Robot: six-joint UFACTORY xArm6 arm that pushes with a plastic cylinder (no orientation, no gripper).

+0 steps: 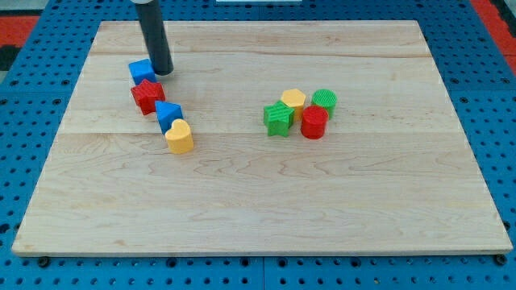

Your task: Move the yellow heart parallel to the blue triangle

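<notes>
The yellow heart (179, 137) lies left of the board's middle. It touches the blue triangle (168, 114), which sits just above and to its left. A red star (147, 96) lies above the triangle, and a blue cube (141, 71) lies above the star. The four form a slanted row. My tip (163, 71) stands at the view's top left, right next to the blue cube's right side and well above the yellow heart.
A cluster right of the middle holds a green star (278, 118), a yellow hexagon (293, 101), a red cylinder (314, 122) and a green cylinder (325, 101). The wooden board (266, 201) rests on a blue pegboard.
</notes>
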